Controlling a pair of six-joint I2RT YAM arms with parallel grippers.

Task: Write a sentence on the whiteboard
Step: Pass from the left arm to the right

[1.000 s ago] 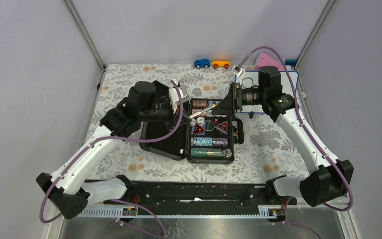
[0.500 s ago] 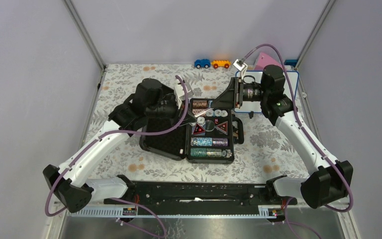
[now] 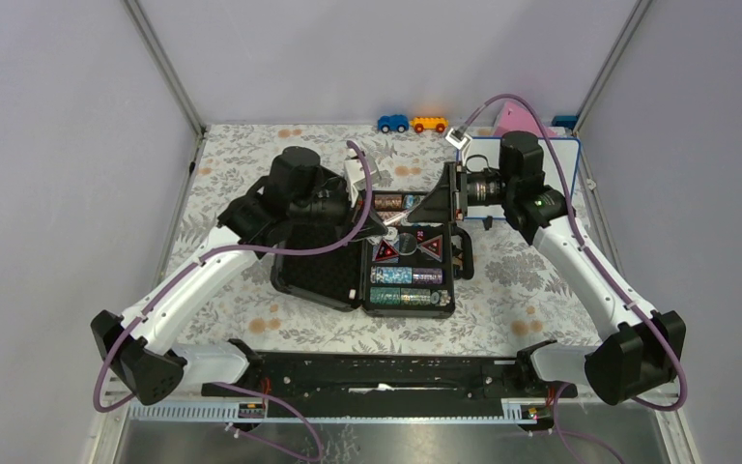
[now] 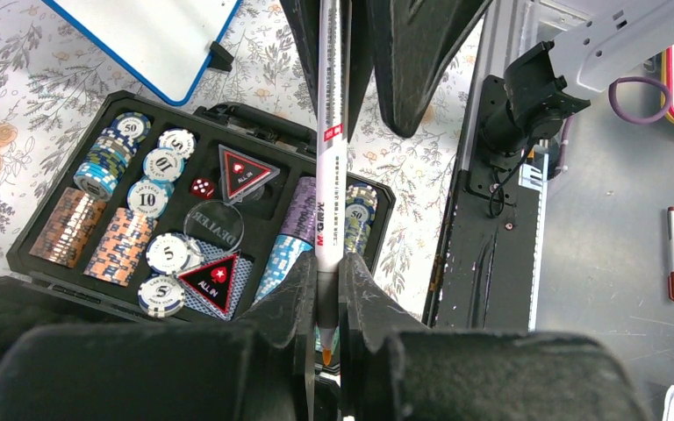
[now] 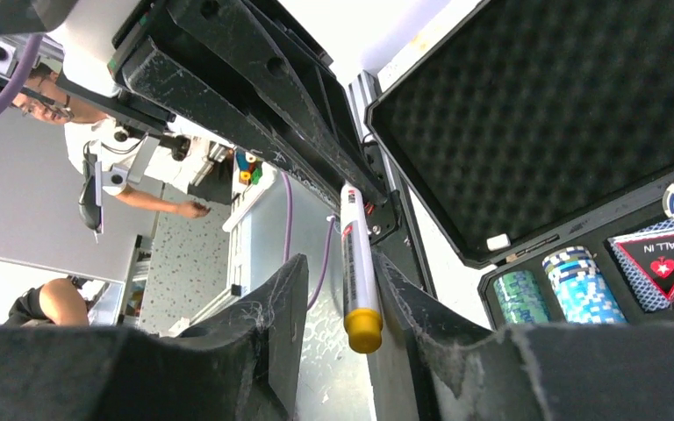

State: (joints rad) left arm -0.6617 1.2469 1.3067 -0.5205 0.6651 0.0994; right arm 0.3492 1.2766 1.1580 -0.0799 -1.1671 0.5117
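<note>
My left gripper (image 4: 325, 289) is shut on a white marker (image 4: 332, 158) close to its orange tip, above the open chip case. The marker (image 3: 391, 217) reaches toward my right gripper (image 3: 408, 217). In the right wrist view the marker (image 5: 355, 263) has a yellow end cap that sits between the fingers of my right gripper (image 5: 340, 263). One finger touches the barrel and a gap remains on the other side. The whiteboard (image 3: 481, 157), white with a blue frame, stands behind the right wrist; a corner of the whiteboard (image 4: 140, 35) shows blank. The sentence is out of view.
A black case of poker chips (image 3: 406, 261) lies open under both grippers, its foam lid (image 3: 314, 266) to the left. A blue toy car (image 3: 393, 123), an orange toy car (image 3: 428, 124) and a pink wedge (image 3: 517, 116) stand along the back wall.
The right gripper's jaws have narrowed around the marker's yellow end. The left arm has shifted slightly right with the marker still in its grip.
</note>
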